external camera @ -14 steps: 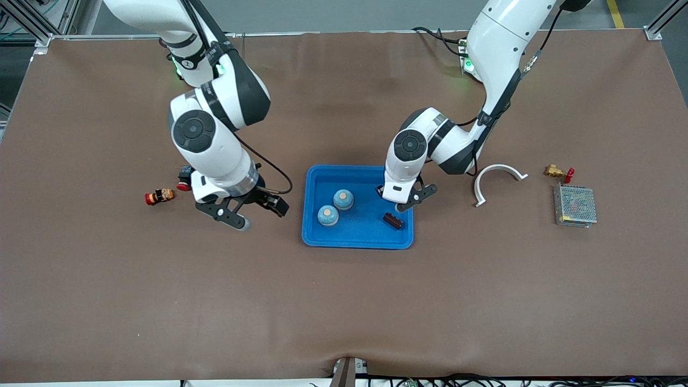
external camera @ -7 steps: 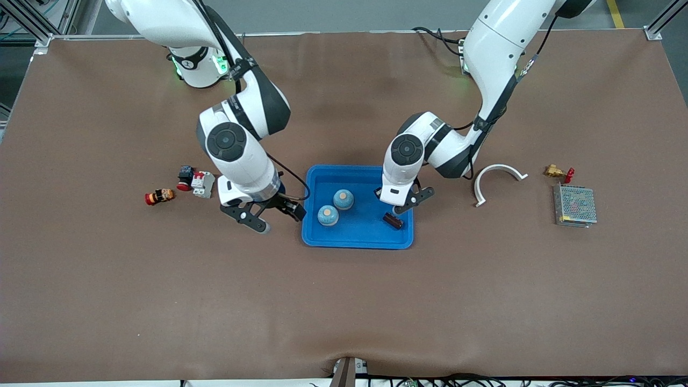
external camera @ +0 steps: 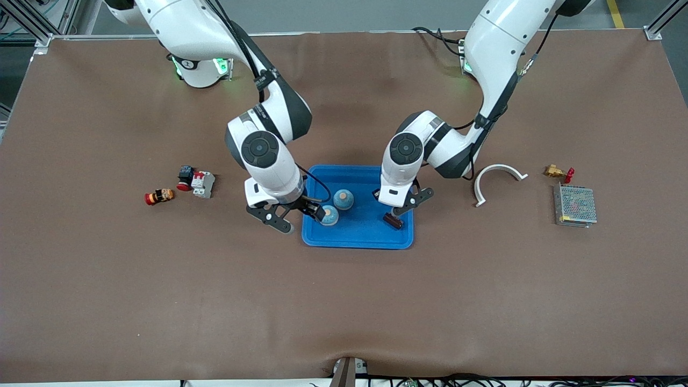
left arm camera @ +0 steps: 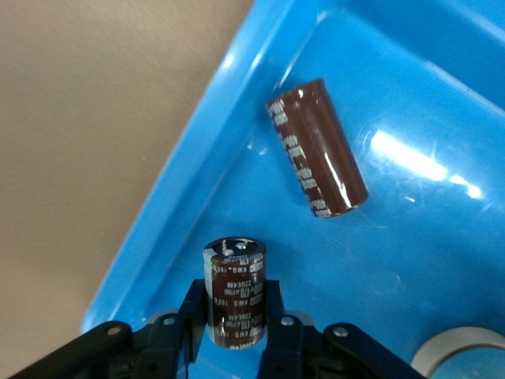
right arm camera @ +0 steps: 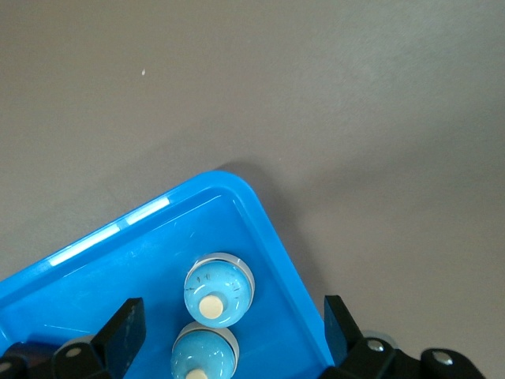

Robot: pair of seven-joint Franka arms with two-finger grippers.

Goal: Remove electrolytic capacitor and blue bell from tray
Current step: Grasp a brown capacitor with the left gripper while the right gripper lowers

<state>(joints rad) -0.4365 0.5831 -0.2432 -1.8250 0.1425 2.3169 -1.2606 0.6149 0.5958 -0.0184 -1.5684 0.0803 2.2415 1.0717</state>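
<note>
A brown capacitor [left arm camera: 235, 272] is gripped upright by the left hand [left arm camera: 235, 312], whose fingers [left arm camera: 195, 304] are clenched against its sides, and it is held over the floor of the blue tray [external camera: 357, 239]. With the tray read as a dial in the front view, twelve toward the robots' bases, the left hand [external camera: 400, 207] is seen over about three o'clock. A second capacitor [external camera: 392, 220] is found lying on its side in the tray at about four o'clock, close to the rim. Two blue bells with tan buttons are stood in the tray: the first bell [external camera: 343, 199] near ten o'clock and the second bell [external camera: 330, 216] near eight o'clock, just beside each other. The right hand [external camera: 295, 215] is spread wide and empty over the tray's nine o'clock rim, one finger by the second bell. On the brown surface [external camera: 344, 312], a white curved piece [external camera: 497, 180], a brass fitting [external camera: 558, 172] and a metal mesh box [external camera: 575, 205] are laid at the tray's three o'clock, and a small breaker [external camera: 198, 181] and a red-capped button [external camera: 159, 196] at its nine o'clock.
</note>
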